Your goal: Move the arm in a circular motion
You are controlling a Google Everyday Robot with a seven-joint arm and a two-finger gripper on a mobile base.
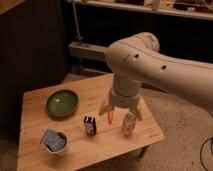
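The arm (150, 62) is thick, cream-white and rounded, with small dark holes. It reaches in from the right and hangs over the right half of the wooden table (100, 147). Its gripper (121, 111) points down from the wrist high above the tabletop, with the two tan fingers spread apart and nothing between them. One fingertip (105, 107) is left of an orange carrot (110, 116). The other is above a small white bottle (128, 125). Most of the carrot is hidden behind the gripper.
A green bowl (62, 102) sits on the left of the table. A small dark box (89, 125) stands in the middle, and a white cup with something blue in it stands at the front left. A dark cabinet (30, 45) and a shelf rail (87, 50) stand behind.
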